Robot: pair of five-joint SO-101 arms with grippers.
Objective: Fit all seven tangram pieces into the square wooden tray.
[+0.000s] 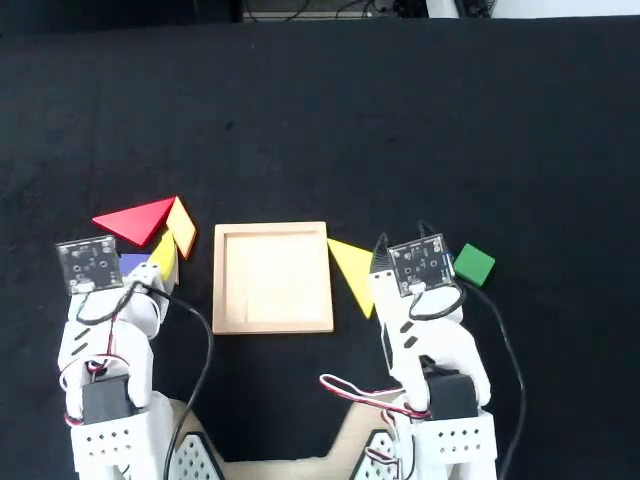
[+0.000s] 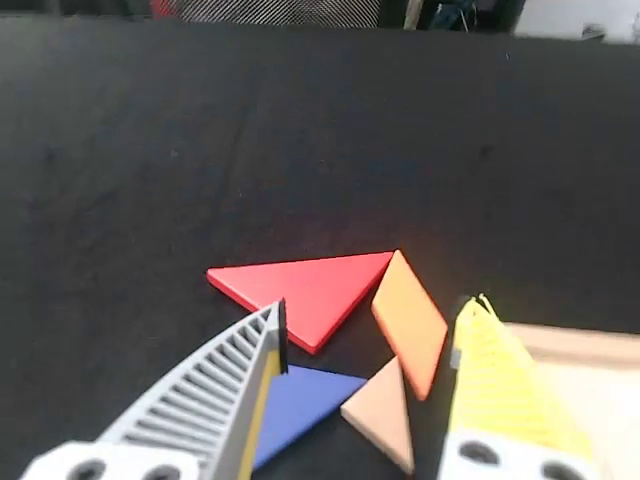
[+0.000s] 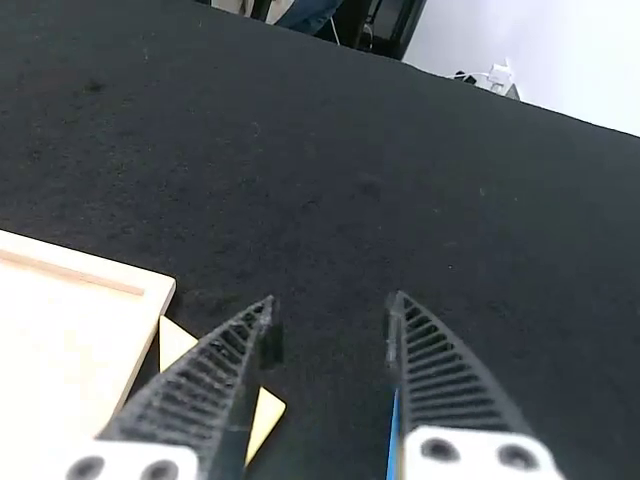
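On the black table (image 1: 320, 120) lies the wooden tray (image 1: 270, 229). At its 10 o'clock: a red triangle (image 1: 135, 220), an orange parallelogram (image 1: 182, 225), a blue triangle (image 2: 300, 400). At its 3 o'clock: a yellow triangle (image 1: 352, 268), farther out a green square (image 1: 473, 266).

No text, label, number or sign can be read on any surface; the fine marks on the left wrist board (image 1: 88, 263) and the right wrist board (image 1: 421, 262) are too small to make out
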